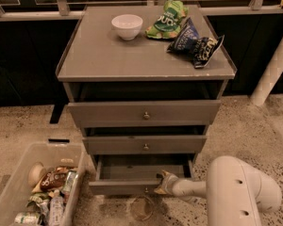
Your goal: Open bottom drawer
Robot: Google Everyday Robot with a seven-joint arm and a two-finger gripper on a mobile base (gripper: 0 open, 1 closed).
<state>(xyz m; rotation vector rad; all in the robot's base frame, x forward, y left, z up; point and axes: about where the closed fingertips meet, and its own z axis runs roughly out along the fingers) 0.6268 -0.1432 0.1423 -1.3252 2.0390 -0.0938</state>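
Note:
The bottom drawer (122, 186) of the grey cabinet stands pulled out a little, its narrow front low near the floor and its grey tray (132, 171) showing behind it. Its small round knob (145, 190) is just visible at the lower edge of the front. My gripper (161, 183) is at the right part of the drawer's top front edge, on the end of my white arm (240, 192) that reaches in from the lower right. The middle drawer (145, 145) and top drawer (144, 114) sit above, each with one knob.
On the cabinet top (104, 55) stand a white bowl (127, 26), a green chip bag (167, 19) and a dark blue chip bag (194, 42). A clear bin (19, 182) of cans and packets sits on the floor at lower left. A white post (273, 65) stands at right.

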